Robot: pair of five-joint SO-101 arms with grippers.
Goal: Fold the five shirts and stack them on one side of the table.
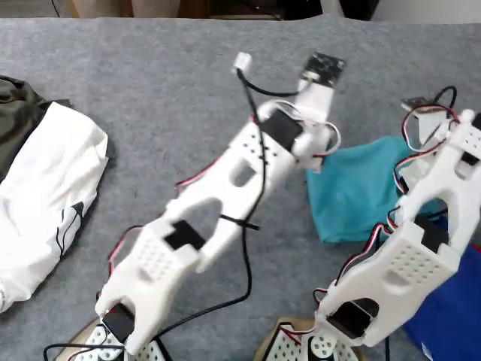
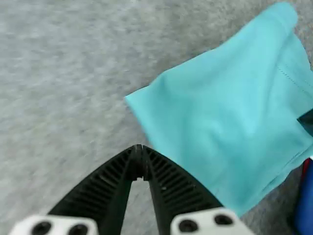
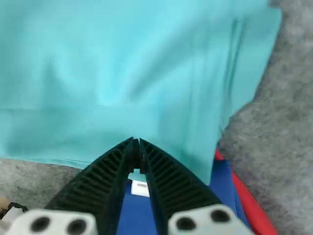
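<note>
Just ahead of the left fingers (image 2: 138, 159), closed on nothing, and beneath the tips of the right fingers (image 3: 136, 149), likewise closed, the teal shirt (image 2: 230, 117) lies on the bench (image 2: 58, 73): judged light, limp, best pinched at a hem corner.

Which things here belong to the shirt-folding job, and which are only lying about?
Job: teal shirt, white shirt, dark green shirt, blue shirt, red garment.
Only there: grey table cover, black cable on an arm.
</note>
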